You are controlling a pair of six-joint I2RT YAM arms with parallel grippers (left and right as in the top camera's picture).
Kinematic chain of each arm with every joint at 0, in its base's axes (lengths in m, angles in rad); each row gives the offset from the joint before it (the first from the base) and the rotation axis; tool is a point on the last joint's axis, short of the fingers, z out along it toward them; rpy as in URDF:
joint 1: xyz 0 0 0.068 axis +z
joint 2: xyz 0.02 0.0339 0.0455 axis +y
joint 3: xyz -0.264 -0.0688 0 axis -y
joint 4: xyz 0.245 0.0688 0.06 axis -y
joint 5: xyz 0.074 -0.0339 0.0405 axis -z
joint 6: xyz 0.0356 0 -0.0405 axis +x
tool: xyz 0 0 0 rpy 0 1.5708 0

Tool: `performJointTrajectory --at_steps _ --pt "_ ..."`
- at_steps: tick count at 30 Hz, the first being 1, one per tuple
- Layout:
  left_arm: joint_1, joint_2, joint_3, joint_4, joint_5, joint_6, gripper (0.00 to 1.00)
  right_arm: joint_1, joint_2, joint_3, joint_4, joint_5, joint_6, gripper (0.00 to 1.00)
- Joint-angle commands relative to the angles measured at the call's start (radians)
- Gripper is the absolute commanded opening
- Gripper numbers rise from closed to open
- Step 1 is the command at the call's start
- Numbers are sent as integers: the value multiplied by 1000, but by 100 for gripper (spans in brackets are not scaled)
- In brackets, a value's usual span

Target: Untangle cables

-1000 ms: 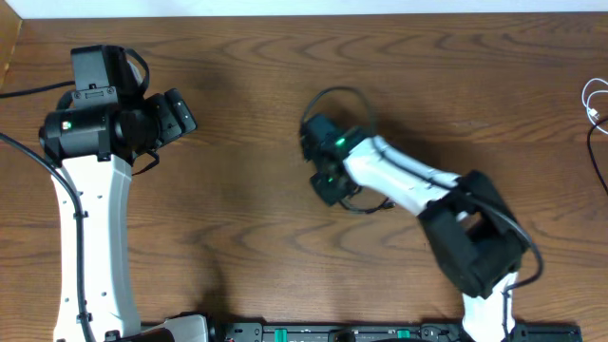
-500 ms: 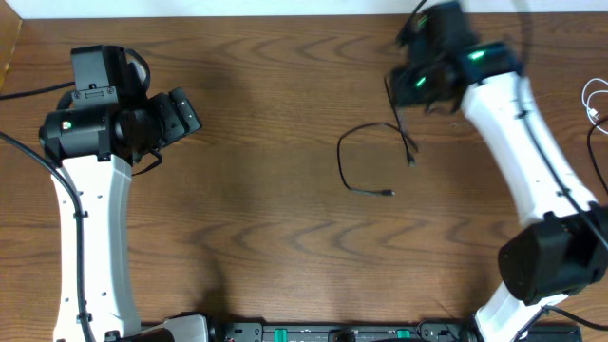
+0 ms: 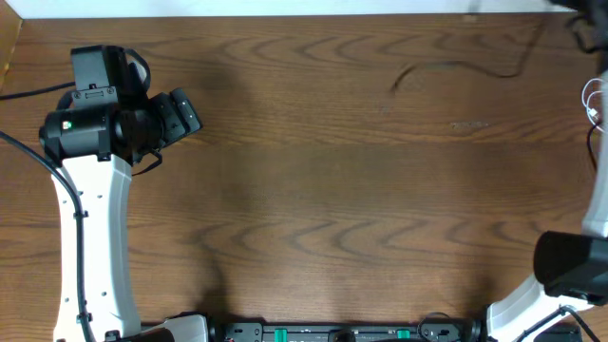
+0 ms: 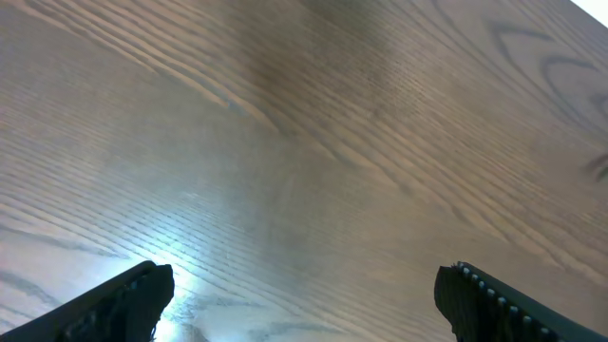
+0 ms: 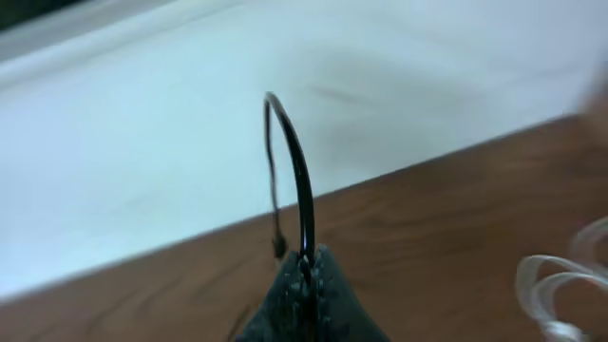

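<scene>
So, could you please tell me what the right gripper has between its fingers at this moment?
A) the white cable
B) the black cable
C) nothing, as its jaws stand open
B: in the right wrist view the right gripper is shut on the black cable, which arcs up from its closed fingertips.

I find no writing, number, label or brand mark that I can read anywhere here (the bench [image 3: 313, 190] shows only its wood grain, nothing printed).
</scene>
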Motion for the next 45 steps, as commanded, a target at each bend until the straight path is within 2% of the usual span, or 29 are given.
performJointTrajectory --at_steps 1,9,16,21,22,23,24,25,26,27,35,38,42,45 --pt "3 5 3 -4 4 14 94 -81 35 13 36 97 23 1" --pt "3 5 3 -4 5 13 93 -221 209 13 76 162 24 1" --pt "3 5 3 -12 5 13 93 -243 286 13 61 170 34 1" --pt "3 5 3 -12 5 13 94 -243 319 13 61 181 35 5" --pt "3 5 3 -13 5 13 93 -243 322 13 60 180 35 13" --pt "3 5 3 -15 5 13 93 -243 325 13 57 180 35 30" --pt "3 5 3 -15 5 13 93 -243 326 13 51 180 35 59" --pt "3 5 3 -15 5 13 93 -242 326 13 48 180 34 79" --pt "3 5 3 -15 5 13 93 -241 325 13 46 180 34 91" --pt "3 5 3 -15 5 13 93 -241 325 13 45 179 34 98" --pt "-7 5 3 -10 4 40 93 -233 280 13 -93 -2 31 99" --pt "-36 5 3 -7 4 80 93 -211 223 13 -178 -177 -32 99" --pt "-76 5 3 -7 4 89 93 -166 149 13 -274 -299 -77 99" --pt "-109 5 4 -8 4 89 93 -105 84 13 -354 -385 -181 99"
